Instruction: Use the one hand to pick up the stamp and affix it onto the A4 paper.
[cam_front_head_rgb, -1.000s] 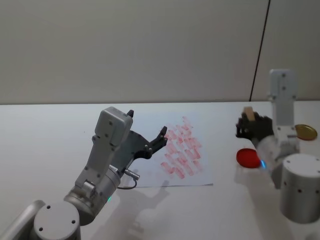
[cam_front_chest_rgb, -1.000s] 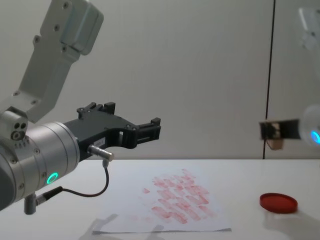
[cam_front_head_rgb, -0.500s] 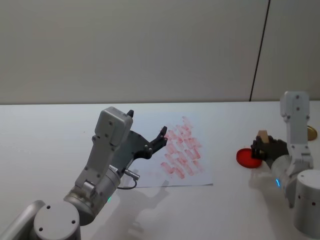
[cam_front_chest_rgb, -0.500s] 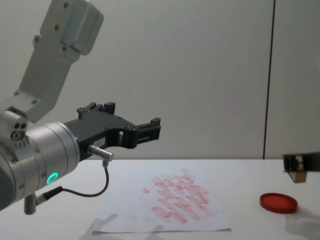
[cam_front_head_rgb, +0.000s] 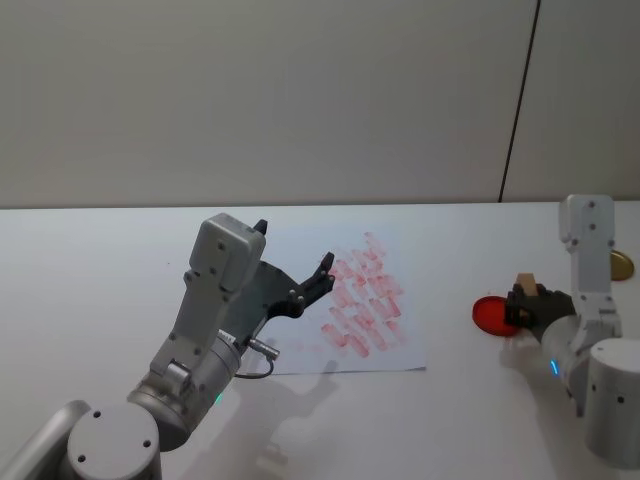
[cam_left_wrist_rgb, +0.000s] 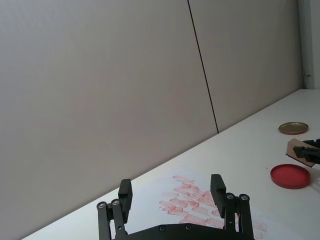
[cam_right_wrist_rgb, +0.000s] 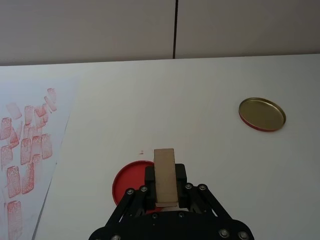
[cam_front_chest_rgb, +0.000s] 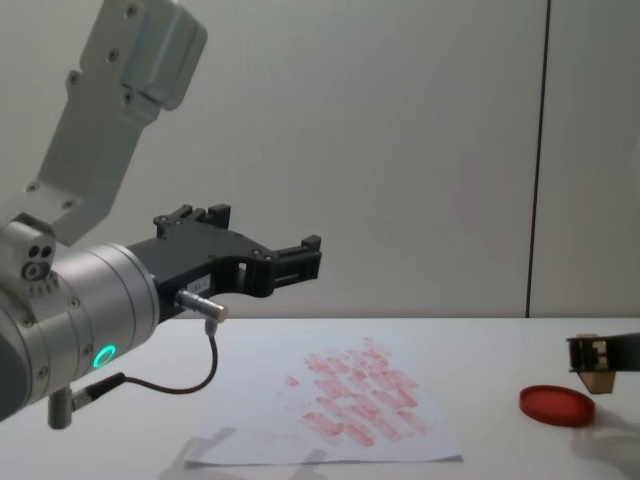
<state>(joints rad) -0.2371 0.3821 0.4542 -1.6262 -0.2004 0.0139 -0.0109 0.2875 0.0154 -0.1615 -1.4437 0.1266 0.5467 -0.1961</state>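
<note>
My right gripper (cam_right_wrist_rgb: 165, 192) clamped the stamp (cam_right_wrist_rgb: 165, 176), lower centre of the wrist frame, above the red ink pad (cam_right_wrist_rgb: 131, 181). Best dab squarely, then lift toward the A4 paper (cam_front_head_rgb: 340, 300). Left gripper (cam_left_wrist_rgb: 172, 192) hung open, idle.

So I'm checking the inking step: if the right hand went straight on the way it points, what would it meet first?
Probably the table past the red ink pad: the right hand, shut on the stamp, points mostly level, just above the pad. Whether they touch is unclear.
</note>
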